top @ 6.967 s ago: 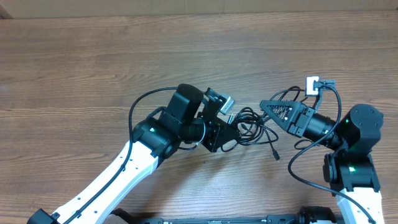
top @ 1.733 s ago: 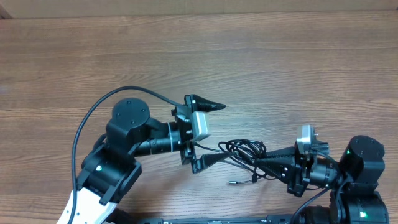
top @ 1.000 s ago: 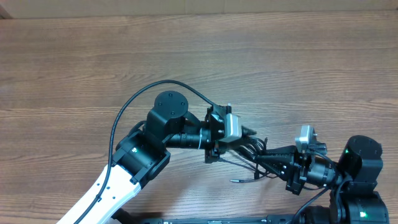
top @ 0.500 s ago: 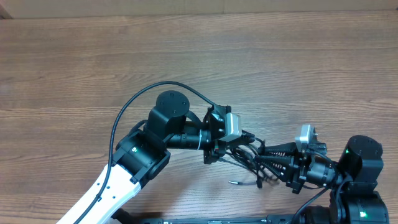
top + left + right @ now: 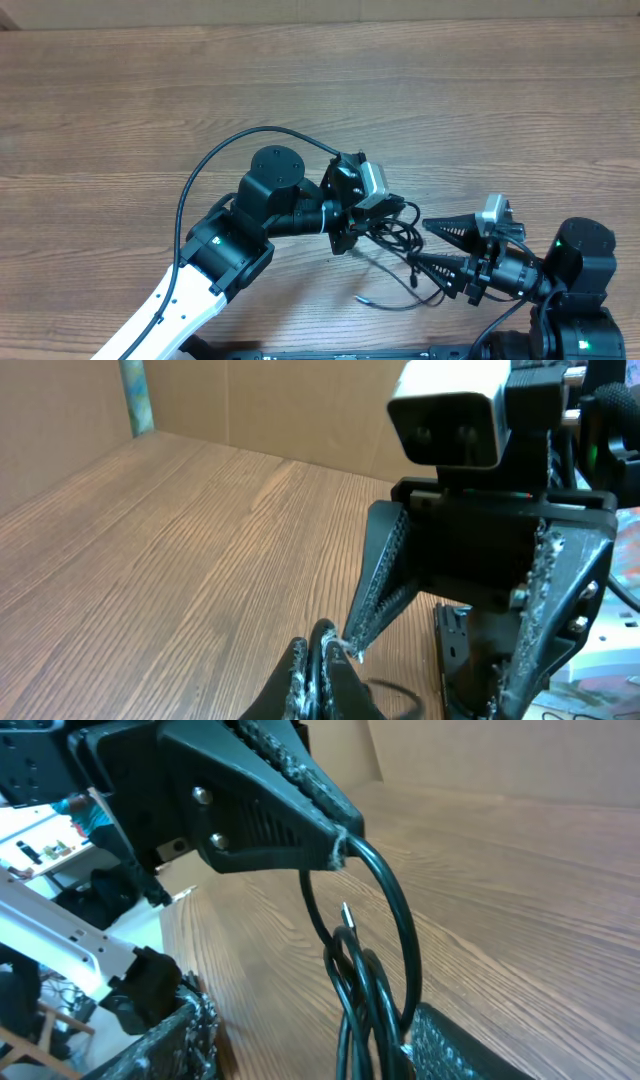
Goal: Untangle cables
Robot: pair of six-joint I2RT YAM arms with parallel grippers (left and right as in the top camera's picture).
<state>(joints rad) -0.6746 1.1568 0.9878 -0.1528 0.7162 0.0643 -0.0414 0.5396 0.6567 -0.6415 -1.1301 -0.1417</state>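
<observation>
Black cables (image 5: pixel 365 990), left gripper (image 5: pixel 338 842) clamping (right wrist)

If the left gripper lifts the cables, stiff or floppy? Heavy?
Likely floppy: the cables hang in limp loops from the shut left gripper. Probably light, since a fingertip pinch carries them. The loops look interlaced, so the bundle may rise together, dragging the loose plug end.

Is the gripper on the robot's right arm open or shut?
Open. From overhead, the right gripper has its two fingers spread apart in a V toward the cables.
</observation>
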